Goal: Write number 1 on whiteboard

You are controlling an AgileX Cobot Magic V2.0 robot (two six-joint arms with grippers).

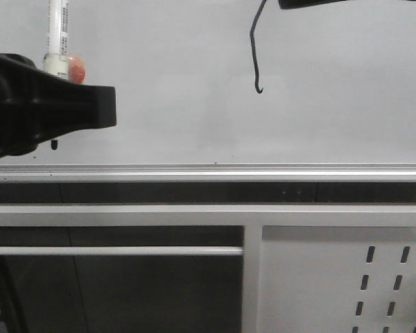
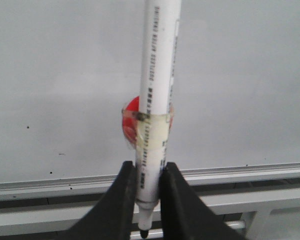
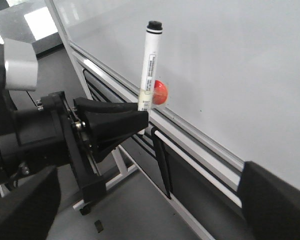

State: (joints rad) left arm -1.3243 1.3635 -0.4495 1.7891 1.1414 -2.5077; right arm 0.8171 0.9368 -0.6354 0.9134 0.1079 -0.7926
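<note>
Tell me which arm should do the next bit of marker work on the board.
Left. Its gripper is shut on the marker, tip down in front of the whiteboard. The right gripper is open and empty.

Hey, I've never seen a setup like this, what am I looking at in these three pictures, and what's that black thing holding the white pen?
This is a robot with two arms, each ending in a two-fingered gripper. One picture looks forward at an upright whiteboard; the other two come from cameras on the wrists. The left gripper is shut on a white marker, tip pointing down, with a red ball taped to it. A black stroke, the number 1, is already on the board. The right gripper is open and holds nothing; its fingers frame the right wrist view. Below the board sits a perforated metal panel.
</note>
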